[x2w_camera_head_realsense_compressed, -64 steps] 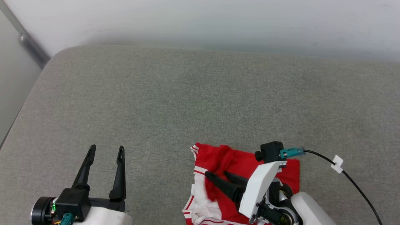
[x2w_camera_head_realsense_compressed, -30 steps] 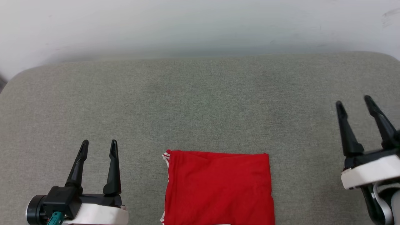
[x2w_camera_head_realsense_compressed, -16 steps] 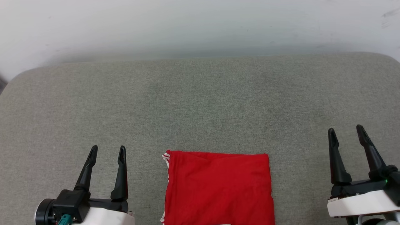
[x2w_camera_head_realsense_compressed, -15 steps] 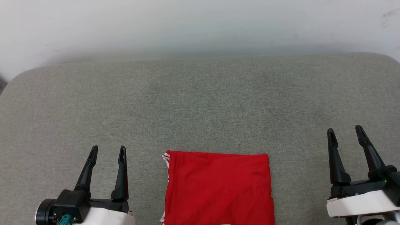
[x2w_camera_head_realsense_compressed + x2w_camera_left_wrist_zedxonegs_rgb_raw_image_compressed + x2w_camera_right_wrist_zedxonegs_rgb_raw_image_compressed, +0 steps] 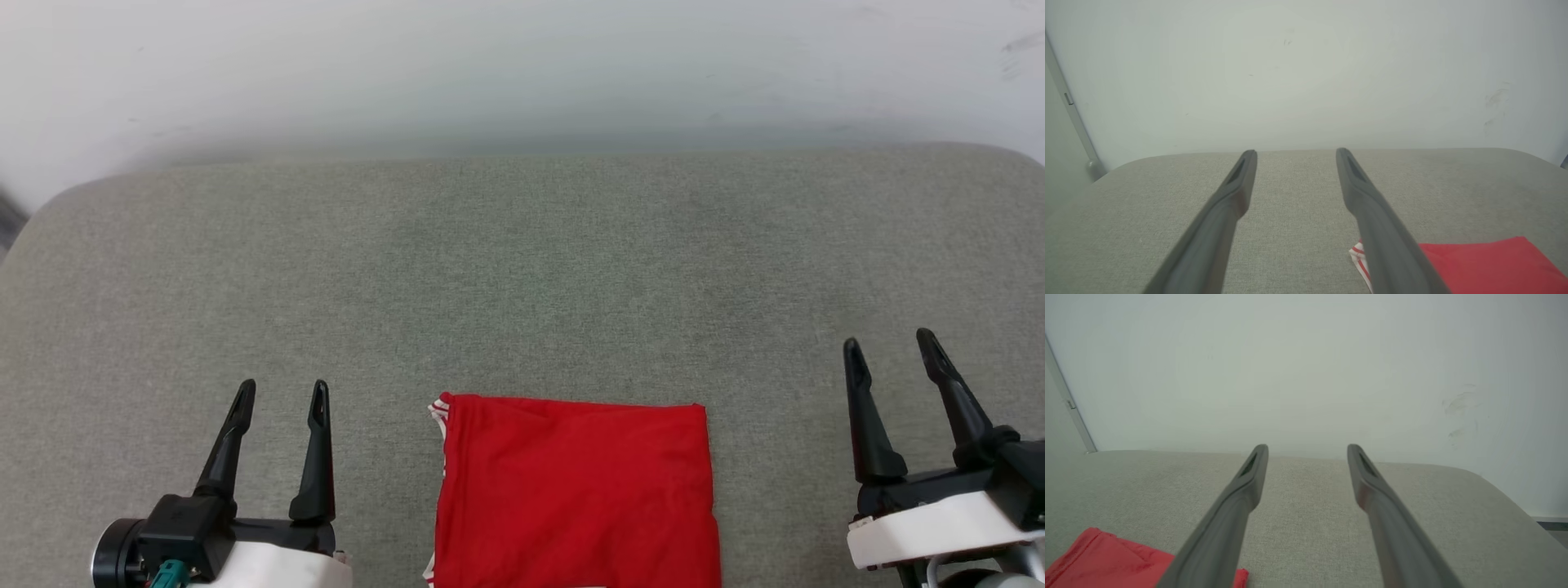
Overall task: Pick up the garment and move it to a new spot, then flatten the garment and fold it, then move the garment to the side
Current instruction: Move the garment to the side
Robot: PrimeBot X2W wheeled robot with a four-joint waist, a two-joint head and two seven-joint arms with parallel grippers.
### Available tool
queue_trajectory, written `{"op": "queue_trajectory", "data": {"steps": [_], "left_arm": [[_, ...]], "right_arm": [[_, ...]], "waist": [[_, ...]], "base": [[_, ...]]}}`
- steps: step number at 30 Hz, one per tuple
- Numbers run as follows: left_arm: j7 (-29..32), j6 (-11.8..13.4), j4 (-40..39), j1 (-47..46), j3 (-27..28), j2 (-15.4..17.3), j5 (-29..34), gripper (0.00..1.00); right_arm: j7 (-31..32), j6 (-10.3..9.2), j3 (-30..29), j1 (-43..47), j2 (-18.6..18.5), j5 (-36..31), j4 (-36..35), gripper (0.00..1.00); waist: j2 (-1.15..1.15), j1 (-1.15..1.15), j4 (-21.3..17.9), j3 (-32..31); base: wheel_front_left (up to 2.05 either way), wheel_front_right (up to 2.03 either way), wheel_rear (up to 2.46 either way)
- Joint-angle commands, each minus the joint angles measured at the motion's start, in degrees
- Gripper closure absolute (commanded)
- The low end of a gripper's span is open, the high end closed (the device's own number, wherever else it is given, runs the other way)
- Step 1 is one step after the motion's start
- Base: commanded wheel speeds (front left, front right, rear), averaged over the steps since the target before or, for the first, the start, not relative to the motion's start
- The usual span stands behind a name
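Red garment (image 5: pixel 575 494) runs off the head view's bottom edge at 6 o'clock. In the left wrist view, the left gripper (image 5: pixel 1296 152) hides the garment's corner behind one finger (image 5: pixel 1388 241) at 5 o'clock. The right wrist view crops it at 7 o'clock.

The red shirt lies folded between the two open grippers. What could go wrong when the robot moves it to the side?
1. The garment is thin and layered; striped trim peeks out at its left edge, so a pinch there by the left gripper may lift one layer and open the fold.
2. Dragging it over the textured grey cushion may wrinkle it.
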Motion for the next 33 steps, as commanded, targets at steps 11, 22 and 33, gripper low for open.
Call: {"op": "queue_trajectory", "data": {"steps": [11, 22, 33], "left_arm": [[-0.13, -0.04, -0.14, -2.15, 0.02, -0.06, -0.67, 0.00], [-0.13, -0.04, 1.05, -5.50, -2.10, -0.05, -0.95, 0.00], [-0.13, 0.03, 1.62, -6.36, -3.64, -0.05, -1.03, 0.00]], "right_arm": [[32.62, -0.01, 7.08, -0.25, -5.14, 8.13, -3.80, 0.00], [55.36, -0.01, 7.82, -2.58, -3.37, 12.10, -1.34, 0.00], [55.34, -0.01, 11.35, -4.99, -1.03, 10.10, 10.83, 0.18]], "waist": [[0.00, 0.00, 2.54, 3.43], [0.00, 0.00, 6.67, 7.35], [0.00, 0.00, 8.88, 8.97]], "base": [[0.00, 0.00, 0.00], [0.00, 0.00, 0.00], [0.00, 0.00, 0.00]]}}
